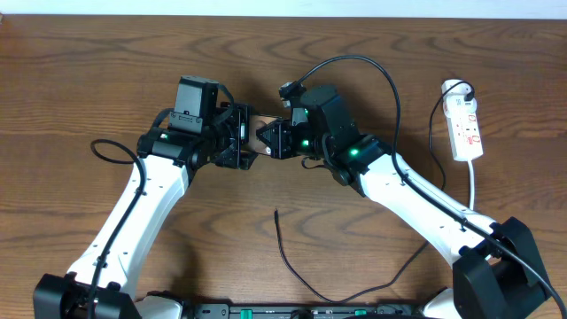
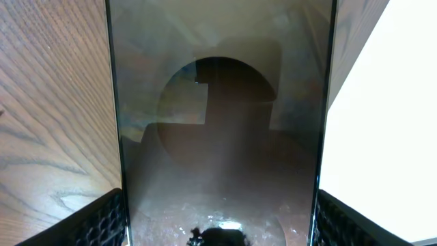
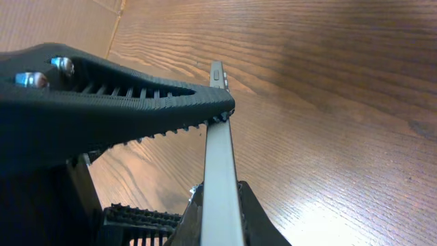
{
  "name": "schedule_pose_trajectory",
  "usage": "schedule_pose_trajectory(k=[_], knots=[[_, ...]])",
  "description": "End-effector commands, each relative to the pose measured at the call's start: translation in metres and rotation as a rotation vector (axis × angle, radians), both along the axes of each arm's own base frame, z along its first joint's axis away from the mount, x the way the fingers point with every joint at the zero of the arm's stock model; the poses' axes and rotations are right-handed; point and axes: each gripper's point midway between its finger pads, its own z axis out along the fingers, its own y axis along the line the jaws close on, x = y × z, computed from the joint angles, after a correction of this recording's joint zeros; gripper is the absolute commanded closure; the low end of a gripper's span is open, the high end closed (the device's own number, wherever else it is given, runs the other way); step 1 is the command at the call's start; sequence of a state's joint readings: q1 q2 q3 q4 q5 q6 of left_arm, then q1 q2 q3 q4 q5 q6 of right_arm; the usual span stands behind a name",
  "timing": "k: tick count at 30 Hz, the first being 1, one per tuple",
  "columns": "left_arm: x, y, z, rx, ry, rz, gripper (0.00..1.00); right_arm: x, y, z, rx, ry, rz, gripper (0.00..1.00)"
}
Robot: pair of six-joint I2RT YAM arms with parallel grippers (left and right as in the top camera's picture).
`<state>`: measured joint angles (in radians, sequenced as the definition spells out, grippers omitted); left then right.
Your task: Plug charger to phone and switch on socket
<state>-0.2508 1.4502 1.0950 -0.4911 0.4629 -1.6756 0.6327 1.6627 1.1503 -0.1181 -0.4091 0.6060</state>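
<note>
The phone (image 1: 263, 133) is held off the table between my two grippers at the centre. In the left wrist view its glossy dark face (image 2: 218, 137) fills the frame, and my left gripper (image 2: 218, 229) is opening at its two long edges. In the right wrist view the phone stands edge-on (image 3: 220, 164), with my right gripper (image 3: 222, 205) shut on its thin body. The left gripper's ribbed finger (image 3: 136, 102) touches the phone's upper edge. The charger lies on the table nearer the front, its plug tip (image 1: 276, 213) free. The white socket (image 1: 466, 128) lies at the far right.
The charger's thin black cable (image 1: 297, 275) curves from the tip toward the front edge. A white cord (image 1: 472, 186) leaves the socket toward the front. Both arms (image 1: 133, 221) (image 1: 425, 204) slant across the wooden table from the front corners.
</note>
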Motion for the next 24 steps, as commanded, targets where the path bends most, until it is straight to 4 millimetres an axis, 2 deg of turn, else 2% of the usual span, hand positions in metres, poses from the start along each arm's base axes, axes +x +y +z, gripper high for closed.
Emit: schedule_pose_trajectory(k=[1,4,14,17,20,24], knots=[[0.003,-0.001,0.012,0.008,-0.051,-0.025,0.13,0.003,0.002,0.003,0.005,-0.007,0.000,0.99],[0.003,-0.002,0.012,0.008,-0.053,-0.030,0.11,0.010,-0.007,0.000,-0.004,0.005,-0.024,0.99],[-0.003,-0.013,0.020,-0.031,-0.101,-0.153,0.11,0.045,-0.069,-0.017,-0.069,0.070,-0.208,0.99],[-0.001,-0.011,0.023,-0.036,-0.127,-0.183,0.11,0.054,-0.082,-0.018,-0.027,0.142,-0.298,0.99],[0.003,-0.003,0.024,-0.019,-0.158,-0.193,0.10,0.060,-0.093,-0.017,0.077,0.300,-0.453,0.99],[0.008,0.008,0.028,-0.040,-0.176,-0.187,0.10,0.058,-0.088,-0.013,0.229,0.513,-0.574,0.99]])
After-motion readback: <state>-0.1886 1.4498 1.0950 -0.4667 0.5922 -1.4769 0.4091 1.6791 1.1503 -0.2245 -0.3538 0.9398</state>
